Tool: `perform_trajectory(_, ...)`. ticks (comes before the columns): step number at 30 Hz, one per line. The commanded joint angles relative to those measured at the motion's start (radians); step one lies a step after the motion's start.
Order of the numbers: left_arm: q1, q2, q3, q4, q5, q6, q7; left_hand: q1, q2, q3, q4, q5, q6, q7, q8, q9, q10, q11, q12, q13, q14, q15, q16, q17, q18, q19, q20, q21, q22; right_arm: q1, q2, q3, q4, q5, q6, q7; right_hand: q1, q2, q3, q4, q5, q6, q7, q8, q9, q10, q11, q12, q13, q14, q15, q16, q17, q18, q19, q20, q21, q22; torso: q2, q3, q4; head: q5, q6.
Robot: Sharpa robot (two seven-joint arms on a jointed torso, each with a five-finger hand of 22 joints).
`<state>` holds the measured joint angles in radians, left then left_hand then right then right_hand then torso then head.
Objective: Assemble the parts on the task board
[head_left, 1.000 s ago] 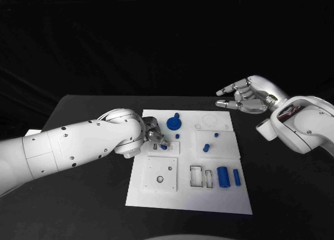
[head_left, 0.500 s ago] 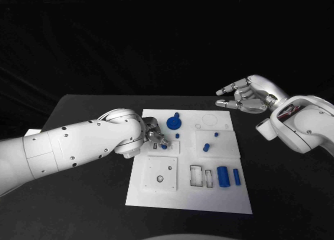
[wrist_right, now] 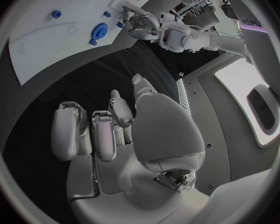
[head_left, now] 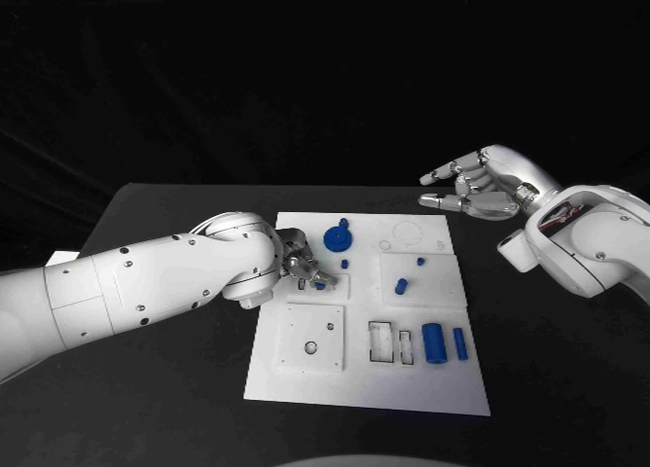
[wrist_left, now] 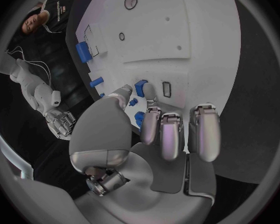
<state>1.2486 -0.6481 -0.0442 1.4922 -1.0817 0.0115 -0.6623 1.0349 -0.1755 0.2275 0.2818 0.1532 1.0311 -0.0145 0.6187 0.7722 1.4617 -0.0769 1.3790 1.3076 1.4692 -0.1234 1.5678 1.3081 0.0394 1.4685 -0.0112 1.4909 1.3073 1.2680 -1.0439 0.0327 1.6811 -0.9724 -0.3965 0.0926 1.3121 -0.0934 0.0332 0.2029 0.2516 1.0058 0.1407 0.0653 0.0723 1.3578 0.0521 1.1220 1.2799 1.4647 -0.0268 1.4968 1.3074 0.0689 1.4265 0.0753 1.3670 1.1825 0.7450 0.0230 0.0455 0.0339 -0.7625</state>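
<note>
— Left hand [head_left: 300, 267]?
— Down on the task board [head_left: 365, 389], fingers curled around a small blue part [head_left: 319, 284] at a recessed plate, same as a second ago; pinching or merely touching, cannot tell.
— Right hand [head_left: 480, 191]?
— Raised above the table [head_left: 157, 389] off the board's far right corner, fingers apart, holding nothing. No visible shift.
— Other parts?
— Unmoved: blue gear [head_left: 338, 235] near the far edge, peg [head_left: 401, 287] mid-board, two cylinders [head_left: 446, 342] by the slots at the near right.
</note>
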Motion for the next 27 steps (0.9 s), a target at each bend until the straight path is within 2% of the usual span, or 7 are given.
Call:
perform_trajectory(1, -0.001, -0.002, 0.001, 0.006, 0.007, 0.005, 0.005, 0.001, 0.015, -0.051, 0.009, 0.001, 0.006, 0.003, 0.005, 0.001, 0.011, 0.002, 0.005, 0.058, 0.102, -0.005, 0.003, 0.263, -0.012, 0.063, -0.007, 0.006, 0.138, -0.001, 0.001, 0.000, 0.000, -0.002, 0.010, 0.010, -0.001, 0.002, -0.008, 0.001, 0.005, -0.003, -0.002, 0.004, 0.002, -0.008, 0.000, -0.004, -0.002, 0.081, 0.002, -0.004, 0.162, 0.009, -0.005, 0.002, -0.005, -0.002, 0.000, -0.0004, -0.0003, -0.001, 0.001)
perform_trajectory(10, 0.002, -0.021, 0.015, 0.022, 0.021, 0.001, 0.005, -0.004, 0.031, -0.120, 0.010, 0.000, 0.005, 0.003, 0.006, 0.001, 0.012, 0.002, 0.006, 0.059, 0.102, -0.005, 0.003, 0.263, -0.013, 0.064, -0.007, 0.007, 0.139, -0.001, 0.001, 0.000, -0.001, 0.000, 0.011, 0.010, -0.002, 0.002, -0.009, 0.001, 0.005, -0.004, -0.002, 0.004, 0.002, -0.009, 0.000, -0.005, -0.002, 0.080, 0.002, -0.005, 0.161, 0.009, -0.006, 0.002, -0.006, -0.002, 0.000, -0.0002, -0.0004, -0.003, 0.001)
perform_trajectory(15, 0.010, -0.043, 0.036, 0.041, 0.046, 0.014, 0.007, 0.006, 0.038, -0.134, 0.007, -0.001, 0.002, 0.004, 0.006, 0.001, 0.010, 0.002, 0.003, 0.056, 0.102, -0.005, 0.003, 0.263, -0.011, 0.062, -0.007, 0.003, 0.134, -0.001, 0.002, 0.000, -0.003, 0.000, 0.011, 0.011, -0.002, 0.002, -0.009, 0.001, 0.005, -0.004, -0.002, 0.004, 0.002, -0.009, 0.000, -0.005, -0.002, 0.080, 0.002, -0.005, 0.161, 0.009, -0.006, 0.002, -0.006, -0.002, 0.000, -0.0006, -0.0004, -0.005, 0.004)
perform_trajectory(17, 0.017, -0.050, 0.044, 0.036, 0.068, 0.037, 0.008, 0.020, 0.045, -0.146, 0.003, -0.004, -0.004, 0.006, 0.004, 0.001, 0.004, 0.003, -0.005, 0.048, 0.102, -0.004, 0.003, 0.263, -0.009, 0.059, -0.006, -0.003, 0.124, -0.001, 0.002, 0.000, -0.005, 0.000, 0.012, 0.012, -0.002, 0.002, -0.009, 0.001, 0.005, -0.004, -0.002, 0.004, 0.002, -0.009, 0.000, -0.005, -0.002, 0.080, 0.002, -0.005, 0.161, 0.009, -0.006, 0.002, -0.006, -0.002, 0.000, -0.0011, -0.0004, -0.009, 0.006)
perform_trajectory(20, 0.035, -0.054, 0.050, 0.009, 0.126, 0.067, 0.012, 0.043, 0.048, -0.165, 0.004, -0.003, -0.020, 0.012, -0.002, -0.001, -0.011, 0.009, -0.028, 0.025, 0.102, 0.000, 0.003, 0.263, -0.006, 0.052, -0.003, -0.014, 0.107, -0.002, 0.004, 0.000, -0.009, 0.004, 0.013, 0.013, -0.003, 0.002, -0.010, 0.003, 0.005, -0.004, -0.002, 0.004, 0.002, -0.009, 0.000, -0.005, -0.003, 0.080, 0.002, -0.005, 0.161, 0.009, -0.006, 0.002, -0.006, -0.003, -0.002, -0.0007, 0.0019, -0.015, 0.029)
perform_trajectory(22, 0.048, -0.055, 0.053, -0.013, 0.160, 0.095, 0.014, 0.058, 0.054, -0.176, 0.005, -0.001, -0.036, 0.019, -0.011, -0.005, -0.023, 0.014, -0.043, 0.010, 0.102, 0.005, 0.003, 0.263, -0.003, 0.047, 0.000, -0.022, 0.094, -0.003, 0.006, 0.000, -0.012, 0.006, 0.013, 0.013, -0.004, 0.002, -0.011, 0.003, 0.005, -0.004, -0.002, 0.004, 0.002, -0.009, 0.000, -0.006, -0.003, 0.080, 0.002, -0.005, 0.161, 0.009, -0.006, 0.002, -0.006, -0.003, -0.003, 0.0001, 0.0021, -0.016, 0.034)
perform_trajectory(27, 0.078, -0.045, 0.056, -0.077, 0.198, 0.162, 0.018, 0.078, 0.059, -0.212, 0.008, 0.002, -0.107, 0.057, -0.093, -0.066, -0.050, 0.046, -0.074, -0.022, 0.102, 0.030, 0.003, 0.263, 0.003, 0.036, 0.021, -0.043, 0.065, -0.003, 0.009, 0.000, -0.019, 0.008, 0.014, 0.014, -0.004, 0.002, -0.011, 0.003, 0.005, -0.004, -0.002, 0.004, 0.002, -0.009, 0.000, -0.006, -0.003, 0.080, 0.002, -0.005, 0.161, 0.009, -0.006, 0.002, -0.006, -0.003, 0.001, -0.0017, 0.0009, -0.013, 0.037)
